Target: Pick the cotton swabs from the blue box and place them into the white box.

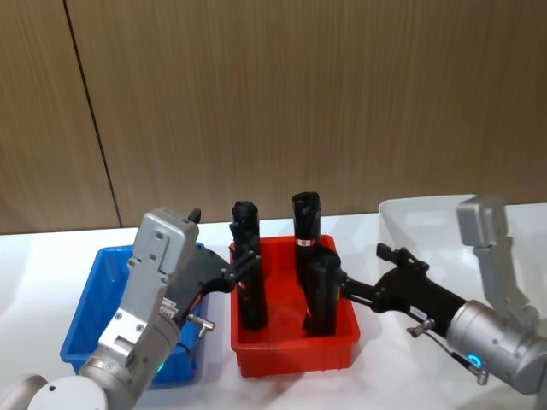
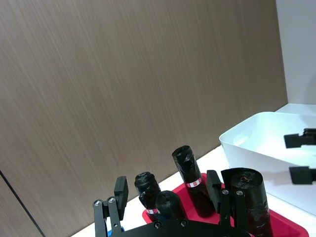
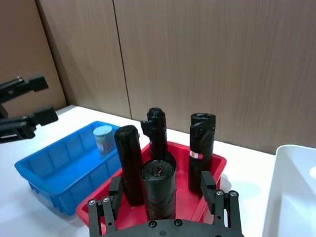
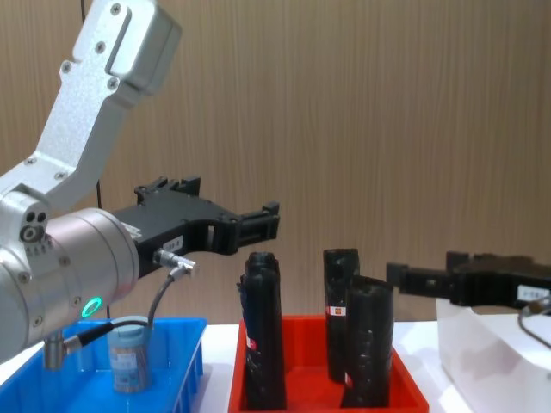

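One cotton swabs jar [image 3: 103, 138] with a grey-blue lid stands upright in the blue box [image 3: 54, 165]; the chest view shows the jar [image 4: 129, 353] low inside the blue box [image 4: 185, 357]. My left gripper [image 1: 224, 241] hovers open and holds nothing, above the blue box's [image 1: 85, 299] right side, its fingers [image 2: 121, 193] reaching toward the red tray. The right gripper [image 1: 361, 266] is open too, held between the white box [image 1: 410, 224] and the tray, close to the front right black roll. In the right wrist view its fingers [image 3: 207, 183] stand wide apart.
A red tray [image 1: 295, 350] with several tall black rolls [image 1: 308, 224] stands between the two boxes. A brown panelled wall rises behind the white table [image 1: 43, 248].
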Tool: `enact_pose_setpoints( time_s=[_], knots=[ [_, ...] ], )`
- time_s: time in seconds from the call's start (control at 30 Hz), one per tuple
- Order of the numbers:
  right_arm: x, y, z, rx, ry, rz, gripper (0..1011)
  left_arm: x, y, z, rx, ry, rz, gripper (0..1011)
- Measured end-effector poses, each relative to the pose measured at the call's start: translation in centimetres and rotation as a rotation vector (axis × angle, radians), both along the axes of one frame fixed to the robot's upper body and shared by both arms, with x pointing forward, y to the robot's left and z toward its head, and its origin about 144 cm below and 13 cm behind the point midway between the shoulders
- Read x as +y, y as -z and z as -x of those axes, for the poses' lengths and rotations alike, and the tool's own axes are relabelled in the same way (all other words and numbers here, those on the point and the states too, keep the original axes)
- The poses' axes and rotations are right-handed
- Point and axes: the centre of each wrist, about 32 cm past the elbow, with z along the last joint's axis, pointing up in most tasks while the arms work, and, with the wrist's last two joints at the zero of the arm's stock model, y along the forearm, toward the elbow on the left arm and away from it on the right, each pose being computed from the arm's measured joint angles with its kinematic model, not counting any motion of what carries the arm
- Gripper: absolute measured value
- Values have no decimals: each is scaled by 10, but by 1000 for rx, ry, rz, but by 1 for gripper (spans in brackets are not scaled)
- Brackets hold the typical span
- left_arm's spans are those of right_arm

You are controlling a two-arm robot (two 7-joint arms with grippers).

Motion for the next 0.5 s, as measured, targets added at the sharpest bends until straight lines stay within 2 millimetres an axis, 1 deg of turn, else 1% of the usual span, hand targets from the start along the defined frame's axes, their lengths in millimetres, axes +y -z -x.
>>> enact_pose_setpoints(
  time_s=[0.5],
  knots=[
    [13,18,-27,32,-27,32,1002,0,0,0,0,0,0,1004]
  ],
)
